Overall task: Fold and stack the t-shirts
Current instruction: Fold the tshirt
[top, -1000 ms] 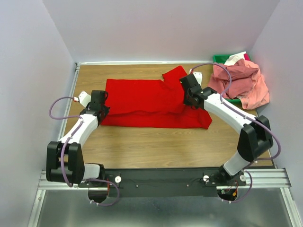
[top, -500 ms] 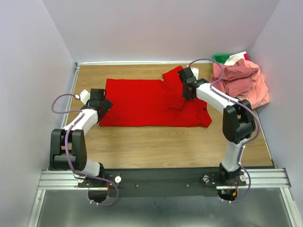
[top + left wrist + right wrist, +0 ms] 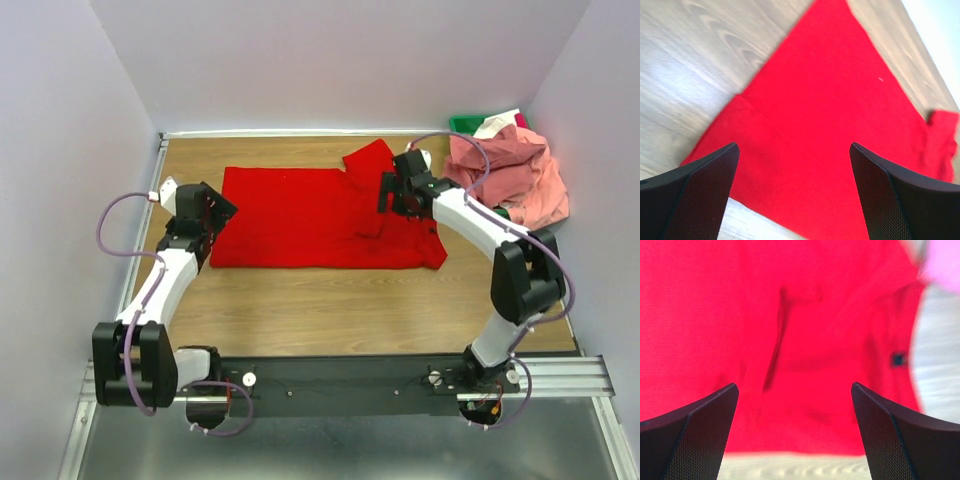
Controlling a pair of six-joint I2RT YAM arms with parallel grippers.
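Trouble is most likely waiting in the next pinch. The red t-shirt is lying doubled on the table, and the left wrist view is showing a stepped edge where one layer is sitting over another. A finger closing there could be catching only the upper layer, and the fold would be peeling open on the lift. On the right side the cloth is wrinkling into a long crease, and a sleeve is poking out past the far edge. A grab on that loose part could be dragging the shirt crooked instead of carrying a clean fold. Uneven lifting by the two arms would be skewing the rectangle too.

The left gripper is hanging wide open and empty just over the shirt's left edge, about midway along it. Its fingers are pointing across the cloth without touching it, as far as I can judge. The right gripper is gaping wide too, holding nothing, above the creased right part of the shirt.

The salmon pink t-shirts are lying heaped over the green bin at the far right, well apart from the left gripper and near the right arm
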